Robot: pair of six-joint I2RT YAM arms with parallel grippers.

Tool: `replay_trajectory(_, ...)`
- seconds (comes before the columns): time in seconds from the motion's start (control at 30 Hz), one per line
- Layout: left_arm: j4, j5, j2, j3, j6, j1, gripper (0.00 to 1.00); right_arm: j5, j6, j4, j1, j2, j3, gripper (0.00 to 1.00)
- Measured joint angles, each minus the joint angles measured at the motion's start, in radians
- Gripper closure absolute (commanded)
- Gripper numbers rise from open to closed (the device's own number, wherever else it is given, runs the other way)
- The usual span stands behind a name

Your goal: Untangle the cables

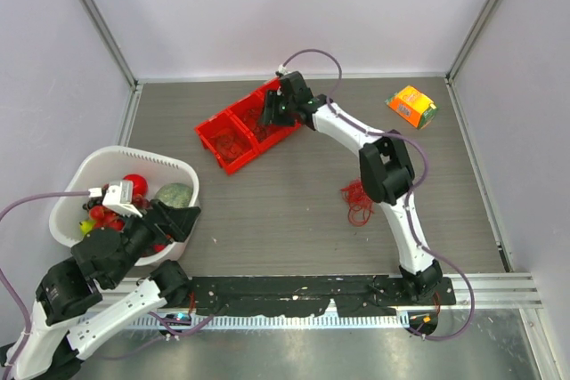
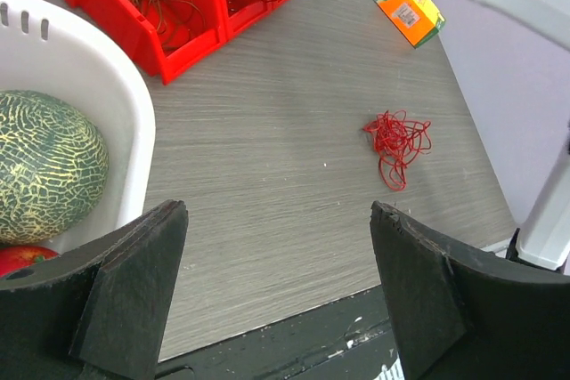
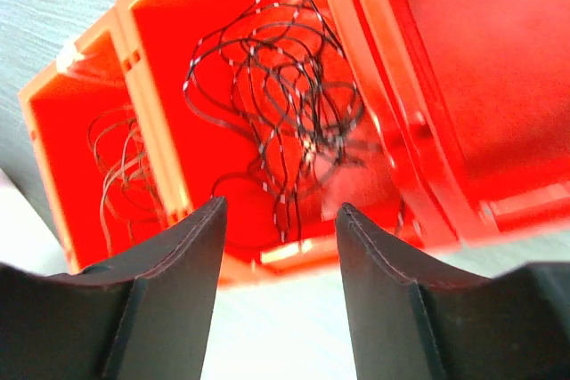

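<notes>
**Top view.** The bin [image 1: 216,131] is lying askew on the table [image 1: 294,229]. The right gripper [image 1: 278,106] is hovering over the bin's far end, pointing down into it. The red clump [image 1: 358,202] is lying on the table well apart from the bin, to its near right, partly under the right forearm. The left gripper [image 1: 178,220] is waiting to the near left of the bin, against the basket [image 1: 183,168]. A box [image 1: 411,106] is sitting far to the right of the bin.

**Left wrist view.** The left gripper's fingers [image 2: 125,300] are standing wide apart and holding nothing. The red clump is lying ahead and to the right, on the near right side of the bin. Only here is it showing whole: a loose scribble with no clear long axis, one loop trailing toward the near edge. A melon [image 2: 44,166] is resting in the basket.

**Right wrist view.** The right gripper's fingers [image 3: 178,282] are standing parted with nothing clamped. The dark clump [image 3: 276,104], hard to make out from above, is lying in the bin's middle compartment directly below them. Whether a strand is brushing the tips cannot be told. Thin wires [image 3: 116,166] are lying in the neighbouring compartment.

**Reading.** The red clump is probably the next target. It is lying nearer the right gripper, which would be travelling away from the bin toward its own base.
</notes>
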Motion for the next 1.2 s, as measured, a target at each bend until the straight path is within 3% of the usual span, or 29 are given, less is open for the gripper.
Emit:
replay_trajectory(0.13,0.000,0.000,0.014,0.000,0.000,0.000,0.13,0.060,-0.041,-0.145,0.000,-0.176,-0.074,0.36)
replay_trajectory(0.37,-0.003,0.003,0.055,0.000,0.003,0.000,0.12,0.219,-0.061,-0.151,-0.031,-0.745,-0.645,0.36)
replay_trajectory(0.6,0.036,0.040,0.128,-0.031,0.005,0.000,0.12,0.374,0.047,-0.228,-0.272,-1.182,-1.165,0.36)
replay_trajectory(0.7,0.085,0.079,0.166,-0.078,0.003,0.000,0.12,0.388,0.077,-0.285,-0.300,-1.347,-1.285,0.40)
replay_trajectory(0.77,0.122,0.109,0.201,-0.109,-0.001,0.000,0.13,0.364,0.078,-0.291,-0.295,-1.435,-1.321,0.48)
replay_trajectory(0.87,0.177,0.161,0.275,-0.133,-0.006,0.000,0.13,0.328,0.066,-0.266,-0.294,-1.463,-1.323,0.54)
replay_trajectory(1.03,0.231,0.237,0.378,-0.129,-0.017,0.000,0.12,0.267,0.064,-0.198,-0.294,-1.386,-1.326,0.54)
replay_trajectory(1.2,0.240,0.264,0.382,-0.123,-0.034,0.000,0.12,0.223,0.060,-0.096,-0.294,-1.310,-1.386,0.60)
